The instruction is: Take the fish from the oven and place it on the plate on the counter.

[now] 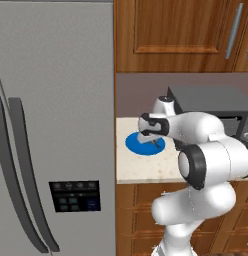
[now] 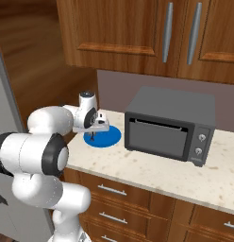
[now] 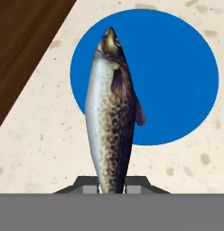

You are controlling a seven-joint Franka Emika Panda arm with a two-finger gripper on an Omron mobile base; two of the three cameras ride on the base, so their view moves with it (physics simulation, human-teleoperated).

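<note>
My gripper [image 3: 113, 185] is shut on the tail end of the fish [image 3: 111, 117], a silver-grey spotted fish that sticks out roughly level from the fingers. Its head hangs over the left part of the blue plate [image 3: 177, 76], which lies flat on the beige counter [image 3: 41, 135]. From the left base view the gripper [image 1: 150, 138] hovers just above the plate [image 1: 138, 146]. From the right base view the gripper [image 2: 93, 128] is over the plate [image 2: 109, 138], with the fish [image 2: 92, 136] a small dark sliver beneath it. The grey oven [image 2: 171, 127] stands on the counter right of the plate, its door shut.
A steel fridge [image 1: 51, 125] rises close to the left of the counter [image 1: 146, 167]. Wooden wall cabinets [image 2: 137, 33] hang above. The oven [image 1: 211, 102] takes up the right back of the counter. Drawers [image 2: 119, 194] run below the counter edge.
</note>
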